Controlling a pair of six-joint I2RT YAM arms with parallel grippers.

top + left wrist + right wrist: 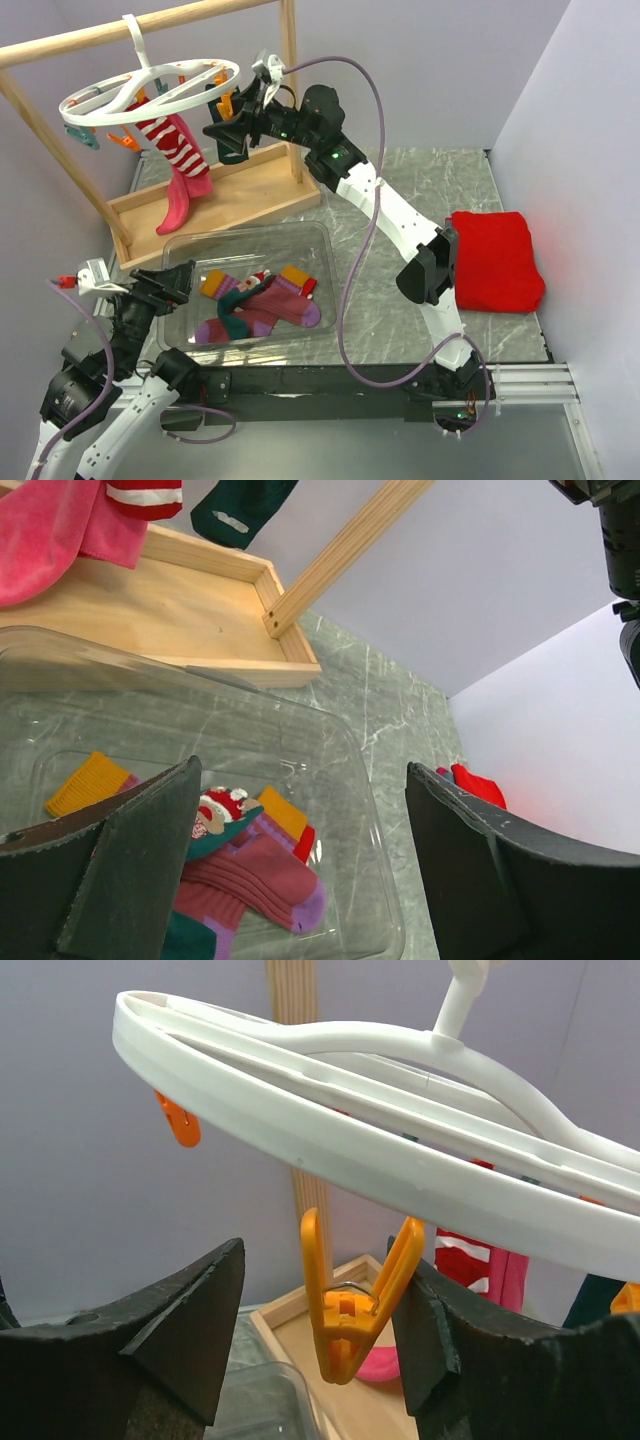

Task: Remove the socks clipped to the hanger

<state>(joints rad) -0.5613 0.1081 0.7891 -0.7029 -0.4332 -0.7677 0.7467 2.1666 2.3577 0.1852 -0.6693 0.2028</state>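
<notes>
The white ring hanger hangs by its hook from the wooden rail. A red-and-white striped sock and a pink sock hang clipped under it, with a dark teal sock behind my right gripper. In the right wrist view the hanger runs overhead. My right gripper is open around an empty orange clip: the right finger touches one clip handle and the left finger stands apart. My left gripper is open and empty over the bin's left side.
A clear plastic bin in front of the wooden frame base holds several loose socks. A folded red cloth lies at the right. The frame's upright post stands just behind the right gripper.
</notes>
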